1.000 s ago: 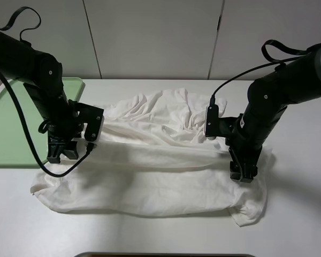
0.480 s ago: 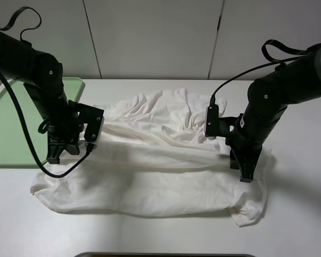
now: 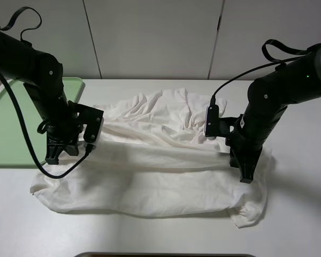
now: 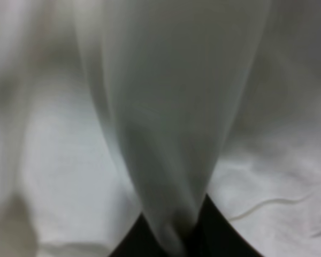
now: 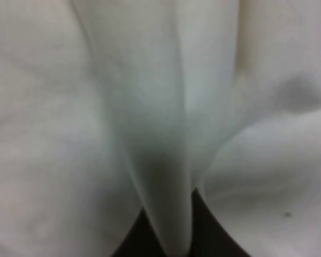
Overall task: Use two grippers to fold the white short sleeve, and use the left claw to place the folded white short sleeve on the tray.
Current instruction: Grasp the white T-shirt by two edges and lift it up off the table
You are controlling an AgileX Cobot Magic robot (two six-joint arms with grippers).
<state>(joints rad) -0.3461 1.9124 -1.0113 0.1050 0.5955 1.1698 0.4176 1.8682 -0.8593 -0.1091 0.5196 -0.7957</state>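
1. Shirt (image 3: 160, 166): it lies spread crosswise on the table (image 3: 299, 214), wrinkled and bunched toward the far side, smoother toward the near side. No part rests on the tray (image 3: 16, 128). Its left end lies just beside the tray's near corner.
2. Left gripper (image 3: 56, 154): it is down on the shirt's left end with jaws together, clamped on a pinch of cloth. The wrist view shows a pleat of white fabric rising from between the dark tips.
3. Right gripper (image 3: 247, 175): it is down on the shirt's right end and clamped on cloth the same way. Its wrist view shows a matching pleat held between the tips.
4. Tray: it sits at the table's far left, partly hidden behind the left arm, with no cloth on it.
5. Progress, as judged: both grips are made, and a ridge of cloth runs between the two grippers. No finished fold is evident, so the task appears to be at the start of its first fold.
6. Outstanding, as judged: carry the held edge over, complete the folding, then have the left gripper alone move the bundle onto the tray.
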